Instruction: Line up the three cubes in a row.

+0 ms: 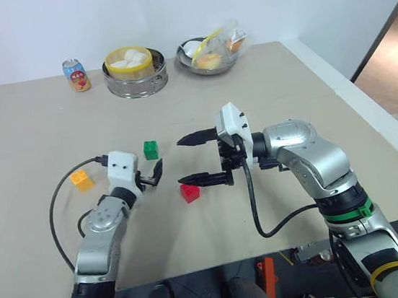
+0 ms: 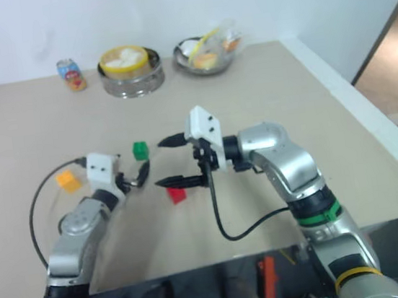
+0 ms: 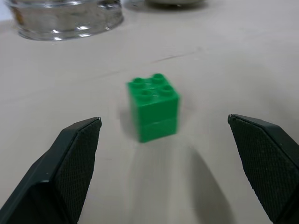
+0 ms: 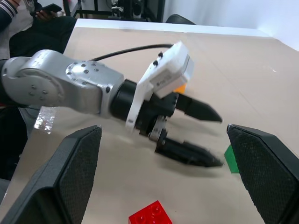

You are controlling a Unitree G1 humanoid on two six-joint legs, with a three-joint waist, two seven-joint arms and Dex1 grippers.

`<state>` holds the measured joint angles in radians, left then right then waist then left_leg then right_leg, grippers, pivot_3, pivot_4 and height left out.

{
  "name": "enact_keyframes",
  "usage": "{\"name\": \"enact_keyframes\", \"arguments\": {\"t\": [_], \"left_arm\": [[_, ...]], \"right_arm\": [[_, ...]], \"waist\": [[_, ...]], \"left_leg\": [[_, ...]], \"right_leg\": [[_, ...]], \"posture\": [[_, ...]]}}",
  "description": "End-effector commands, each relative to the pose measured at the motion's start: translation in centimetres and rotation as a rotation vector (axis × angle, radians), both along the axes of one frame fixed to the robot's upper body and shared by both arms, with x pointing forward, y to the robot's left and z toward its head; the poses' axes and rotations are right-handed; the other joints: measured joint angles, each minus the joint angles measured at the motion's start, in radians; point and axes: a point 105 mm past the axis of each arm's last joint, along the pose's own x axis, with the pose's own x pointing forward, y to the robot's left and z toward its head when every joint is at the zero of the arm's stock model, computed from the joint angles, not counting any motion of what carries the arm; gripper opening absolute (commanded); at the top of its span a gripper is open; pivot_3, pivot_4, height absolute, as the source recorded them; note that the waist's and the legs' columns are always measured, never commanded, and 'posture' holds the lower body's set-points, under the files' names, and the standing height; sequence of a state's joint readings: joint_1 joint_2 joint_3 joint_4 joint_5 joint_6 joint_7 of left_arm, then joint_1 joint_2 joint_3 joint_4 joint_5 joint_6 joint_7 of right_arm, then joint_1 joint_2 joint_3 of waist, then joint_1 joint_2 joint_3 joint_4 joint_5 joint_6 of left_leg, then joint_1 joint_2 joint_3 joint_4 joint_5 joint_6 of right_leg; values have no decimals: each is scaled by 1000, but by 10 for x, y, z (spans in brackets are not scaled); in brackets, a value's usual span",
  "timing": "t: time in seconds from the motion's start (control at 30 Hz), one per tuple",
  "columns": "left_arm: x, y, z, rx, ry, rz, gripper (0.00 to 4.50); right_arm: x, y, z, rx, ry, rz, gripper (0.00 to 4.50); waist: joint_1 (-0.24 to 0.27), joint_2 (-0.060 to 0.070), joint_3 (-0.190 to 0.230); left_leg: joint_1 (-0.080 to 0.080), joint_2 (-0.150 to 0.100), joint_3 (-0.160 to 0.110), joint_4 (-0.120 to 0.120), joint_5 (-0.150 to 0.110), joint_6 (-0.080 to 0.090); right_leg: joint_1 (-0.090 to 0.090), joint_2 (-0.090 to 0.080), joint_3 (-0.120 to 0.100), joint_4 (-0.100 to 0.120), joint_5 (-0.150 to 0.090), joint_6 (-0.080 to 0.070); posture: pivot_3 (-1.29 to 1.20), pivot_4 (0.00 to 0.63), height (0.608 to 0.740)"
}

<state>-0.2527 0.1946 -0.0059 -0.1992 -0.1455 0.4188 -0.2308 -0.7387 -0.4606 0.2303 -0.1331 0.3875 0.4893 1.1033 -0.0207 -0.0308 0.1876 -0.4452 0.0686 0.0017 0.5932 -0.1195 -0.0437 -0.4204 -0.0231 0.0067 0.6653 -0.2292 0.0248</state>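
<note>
The desk (image 1: 265, 97) has a matt, smooth beige surface. The green cube (image 3: 153, 107) is glossy plastic with round studs on top; the red cube (image 4: 150, 216) and the yellow cube (image 1: 81, 180) look the same plastic. The fingers (image 3: 70, 163) are black with a fine rough texture on the inner pads. The steamer (image 1: 136, 80) and the bowl (image 1: 200, 65) are shiny metal. The can (image 1: 77, 75) has a glossy printed surface.
</note>
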Motion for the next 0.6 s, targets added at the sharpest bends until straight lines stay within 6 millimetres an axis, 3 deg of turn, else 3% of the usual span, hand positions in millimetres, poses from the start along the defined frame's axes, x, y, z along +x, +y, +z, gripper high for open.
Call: {"name": "enact_keyframes", "arguments": {"t": [0.03,0.3,0.6], "left_arm": [[-1,-7,15,3,-47,15,4500],[6,0,14,0,-36,105,4500],[14,0,16,-9,-54,133,4500]], "right_arm": [[0,-1,12,19,-61,-6,4440],[3,-5,13,28,-49,-30,4440],[25,-19,2,-11,-12,-174,4440]], "waist": [[0,0,0],[0,0,0],[0,0,0]], "left_leg": [[0,0,0,0,0,0],[0,0,0,1,0,0],[0,0,0,2,0,0]], "right_leg": [[0,0,0,0,0,0],[0,0,0,0,0,0],[0,0,1,0,0,0]], "posture": [[0,150,740],[0,150,740],[0,150,740]]}}
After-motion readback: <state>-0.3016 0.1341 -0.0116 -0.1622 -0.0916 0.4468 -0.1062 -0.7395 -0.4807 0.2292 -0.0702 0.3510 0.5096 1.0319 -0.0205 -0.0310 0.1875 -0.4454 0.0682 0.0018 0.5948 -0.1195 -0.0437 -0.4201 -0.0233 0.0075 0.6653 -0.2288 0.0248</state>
